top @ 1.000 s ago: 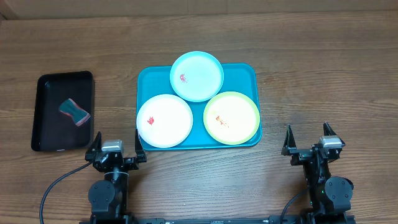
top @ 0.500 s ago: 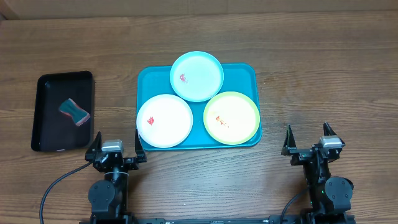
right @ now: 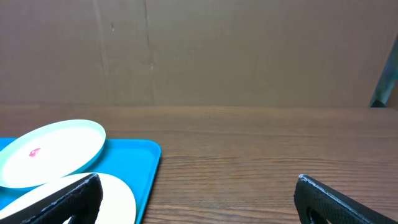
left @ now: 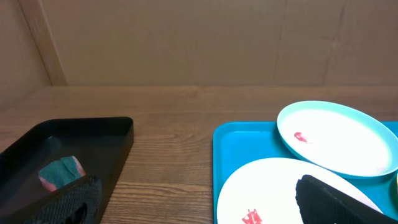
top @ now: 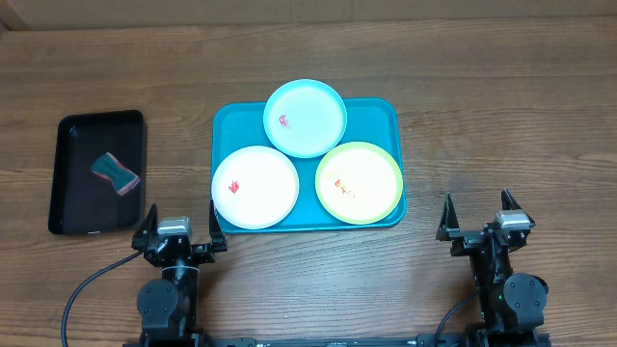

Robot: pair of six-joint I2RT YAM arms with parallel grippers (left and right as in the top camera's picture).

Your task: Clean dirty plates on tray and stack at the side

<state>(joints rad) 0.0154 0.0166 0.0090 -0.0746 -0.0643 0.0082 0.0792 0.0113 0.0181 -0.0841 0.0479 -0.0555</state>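
The turquoise tray (top: 386, 114) lies at the table's middle and holds three plates. The light blue plate (top: 305, 118) rests at the back, leaning on the other two. The white plate (top: 255, 186) is front left and the yellow-green plate (top: 359, 182) front right. Each has a red-orange smear. My left gripper (top: 179, 226) is open and empty, near the table's front edge, just left of the tray's front corner. My right gripper (top: 476, 216) is open and empty, right of the tray. The left wrist view shows the white plate (left: 267, 190) and the blue plate (left: 339, 137).
A small black tray (top: 72, 193) stands at the left with a teal and pink sponge (top: 116, 173) in it; the left wrist view shows that tray (left: 93, 140) and the sponge (left: 60, 172). A brown wall runs behind the table.
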